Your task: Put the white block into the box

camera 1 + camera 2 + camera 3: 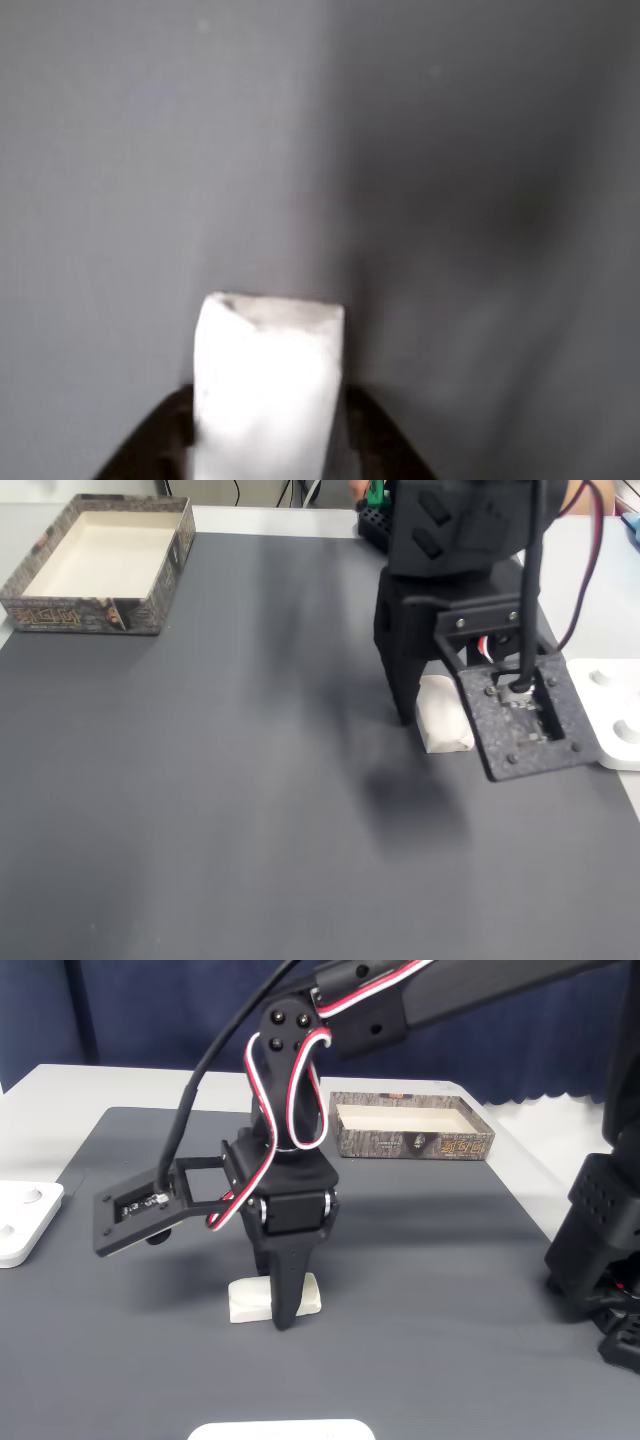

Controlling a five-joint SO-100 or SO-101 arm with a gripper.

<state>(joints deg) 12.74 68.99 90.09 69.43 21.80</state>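
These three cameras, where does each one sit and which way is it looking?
Other view: rides by the jaws, looking down at the grey mat; the block stands between dark jaw tips.
A fixed view: high at one mat edge, looking across toward the box; the gripper is down on the block.
Another fixed view: lower on an adjacent side, box behind the arm.
All three share the block; both fixed views share box and gripper.

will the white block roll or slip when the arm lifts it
The white block looks flat-sided and longer than wide, so it probably won't roll. Its soft, rounded edges suggest it may give slightly under pressure. The tool straddles it near the middle, so it will probably lift level; it looks small and likely light.
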